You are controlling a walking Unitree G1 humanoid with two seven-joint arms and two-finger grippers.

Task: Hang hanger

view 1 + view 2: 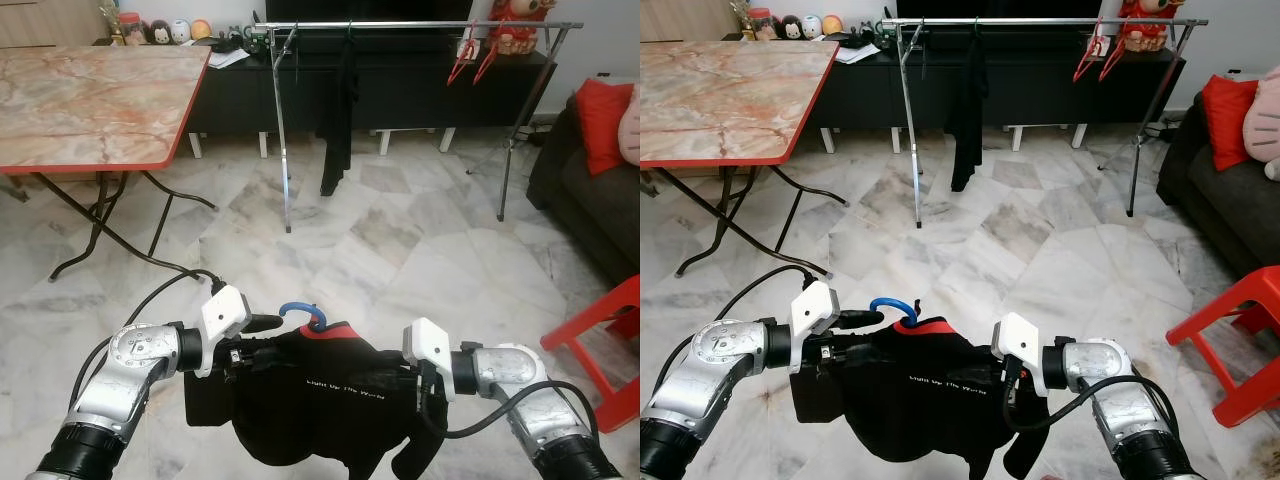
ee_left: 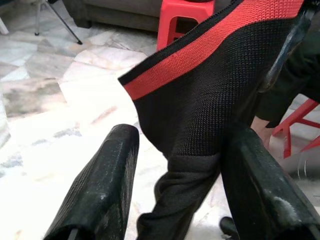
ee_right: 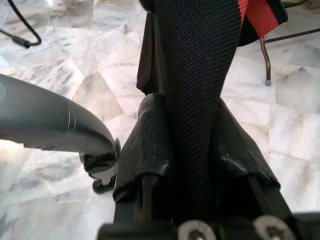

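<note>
Hanger (image 1: 300,311) and its black shirt (image 1: 320,395) hang between my grippers, well short of the rail (image 1: 420,24): my right gripper (image 3: 192,165) pinches cloth, my left gripper (image 2: 175,170) straddles it spread, so one-sided slack could tip the blue hook off.

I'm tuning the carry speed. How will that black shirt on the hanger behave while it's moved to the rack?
The black shirt is probably floppy: it sags between the left gripper and right gripper. Likely light. It may slide off the blue hanger hook if tilted.
</note>
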